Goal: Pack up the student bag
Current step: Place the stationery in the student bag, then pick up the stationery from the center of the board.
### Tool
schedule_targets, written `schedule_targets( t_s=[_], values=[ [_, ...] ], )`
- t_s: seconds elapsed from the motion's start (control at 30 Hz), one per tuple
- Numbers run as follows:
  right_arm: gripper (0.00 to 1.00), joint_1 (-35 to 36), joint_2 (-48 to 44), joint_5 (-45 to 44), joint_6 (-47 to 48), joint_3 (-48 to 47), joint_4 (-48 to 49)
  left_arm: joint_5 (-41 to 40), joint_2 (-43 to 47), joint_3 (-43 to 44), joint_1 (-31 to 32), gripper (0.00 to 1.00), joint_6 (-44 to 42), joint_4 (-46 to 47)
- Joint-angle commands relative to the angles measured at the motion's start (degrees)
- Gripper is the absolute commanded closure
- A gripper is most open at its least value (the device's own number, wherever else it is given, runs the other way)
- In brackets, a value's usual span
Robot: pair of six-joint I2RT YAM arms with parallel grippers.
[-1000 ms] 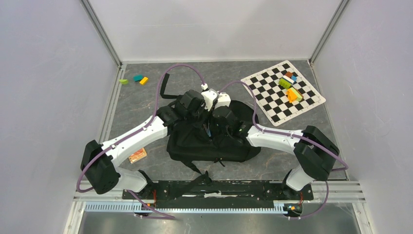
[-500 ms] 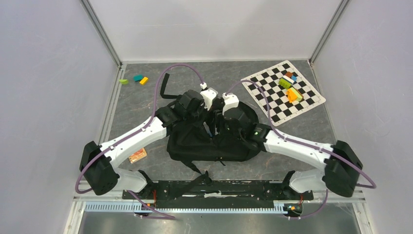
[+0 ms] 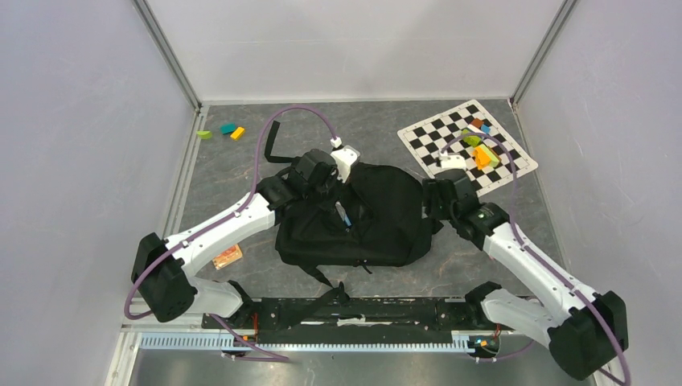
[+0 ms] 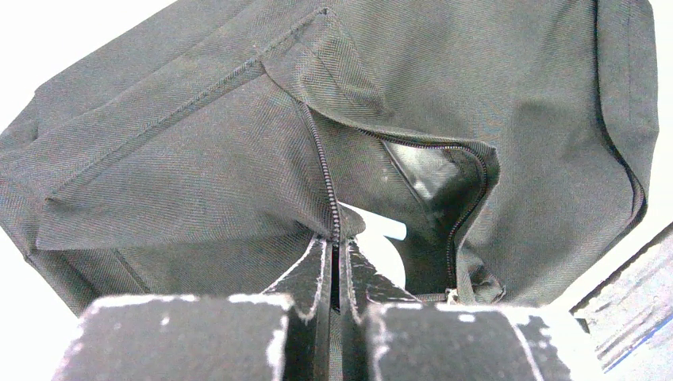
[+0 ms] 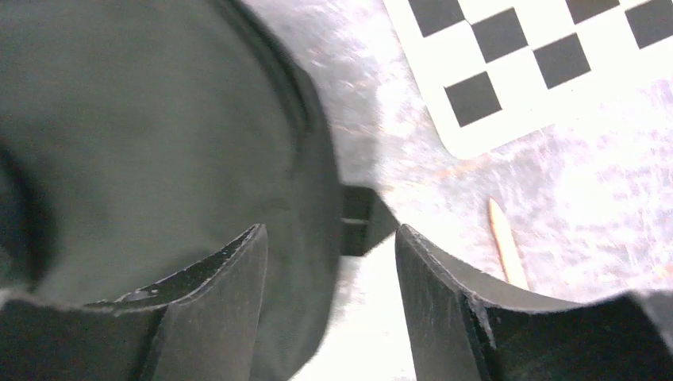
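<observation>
The student bag (image 3: pixel 378 221), a black backpack, lies in the middle of the table. Its zipper opening (image 4: pixel 444 182) gapes, with something pale (image 4: pixel 381 254) inside; a blue bit (image 3: pixel 344 217) shows there in the top view. My left gripper (image 3: pixel 331 195) is shut on the bag's zipper edge (image 4: pixel 334 234) and holds that flap up. My right gripper (image 3: pixel 431 211) is open and empty at the bag's right edge; in its wrist view (image 5: pixel 329 238) the bag (image 5: pixel 159 119) fills the left side.
A checkered mat (image 3: pixel 450 165) at the back right carries several colored blocks (image 3: pixel 479 145); its corner shows in the right wrist view (image 5: pixel 468 48). A pencil (image 5: pixel 505 242) lies beside the bag. Small colored pieces (image 3: pixel 222 130) sit back left. A tan item (image 3: pixel 227 256) lies by the left arm.
My right arm has pulled away from over the bag's opening and swung right to the bag's right edge. My left gripper has kept its hold on the zipper edge.
</observation>
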State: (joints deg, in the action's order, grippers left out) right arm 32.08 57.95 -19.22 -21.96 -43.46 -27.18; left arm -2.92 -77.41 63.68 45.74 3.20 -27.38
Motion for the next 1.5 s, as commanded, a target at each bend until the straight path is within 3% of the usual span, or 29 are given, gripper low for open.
schedule_targets(
  t_s=[0.0, 0.17, 0.3, 0.57, 1.03, 1.2, 1.47],
  values=[
    [0.34, -10.05, -0.48, 5.58, 4.55, 2.41, -3.85, 0.83, 1.23, 0.37, 0.41, 0.98, 0.14, 3.82],
    [0.31, -23.21, 0.03, 10.78, 7.84, 5.92, -1.99, 1.14, 1.34, 0.39, 0.41, 0.98, 0.14, 3.82],
    [0.29, -33.21, 1.46, 21.62, 9.94, 7.6, 0.1, 0.97, 1.2, 0.3, 0.41, 0.98, -0.04, 4.05],
    [0.24, -44.97, 5.8, 25.15, 13.44, 11.38, 3.62, 1.58, 1.24, 0.31, 0.41, 0.98, 0.14, 4.05],
    [0.21, -45.56, 5.78, 24.61, 13.45, 15.04, 3.33, 2.65, 1.49, 0.39, 0.4, 0.98, 0.49, 4.26],
    [0.27, -45.58, 5.22, 27.04, 13.73, 15.94, 2.41, 2.65, 1.56, 0.41, 0.41, 0.98, 0.49, 4.26],
    [0.45, -45.58, 4.23, 27.88, 13.22, 16.73, 2.29, 2.65, 1.56, 0.39, 0.41, 0.98, 0.49, 4.25]
  ],
)
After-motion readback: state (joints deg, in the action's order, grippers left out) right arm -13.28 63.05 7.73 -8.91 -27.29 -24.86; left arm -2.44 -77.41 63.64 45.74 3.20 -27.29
